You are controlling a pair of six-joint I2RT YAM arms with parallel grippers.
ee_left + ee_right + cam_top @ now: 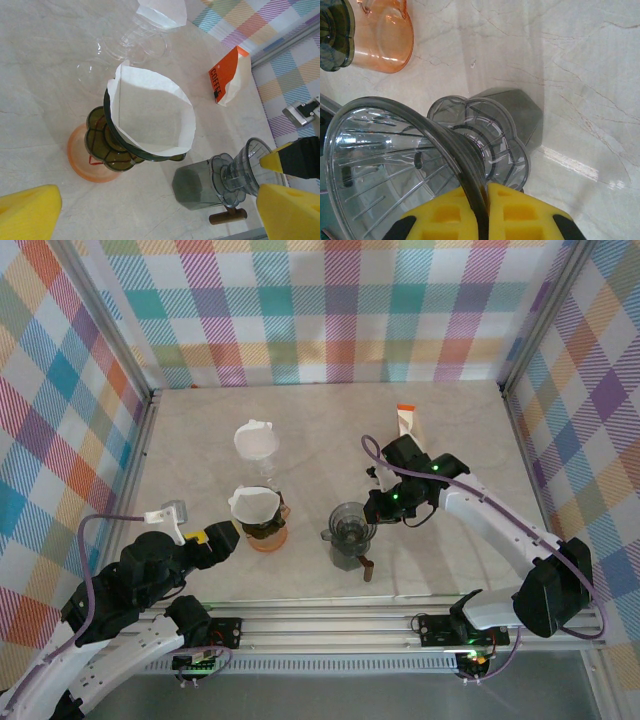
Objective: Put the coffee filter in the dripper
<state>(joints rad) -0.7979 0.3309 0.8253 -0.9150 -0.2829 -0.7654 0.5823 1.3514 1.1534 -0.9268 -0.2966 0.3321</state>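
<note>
Your left end effector (pixel 159 212) stands released, with the coffee filter (pixel 150 117) seated in the green dripper (pixel 107 137) just ahead. The right wrist view shows your right end effector (pixel 482 210) clenched on the rim of the grey dripper (pixel 395 160).

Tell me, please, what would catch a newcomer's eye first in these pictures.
A white paper filter sits open in the dark green dripper on an orange carafe, left of centre. To its right, the right gripper pinches the rim of an empty smoky dripper. A second filter stands farther back.
</note>
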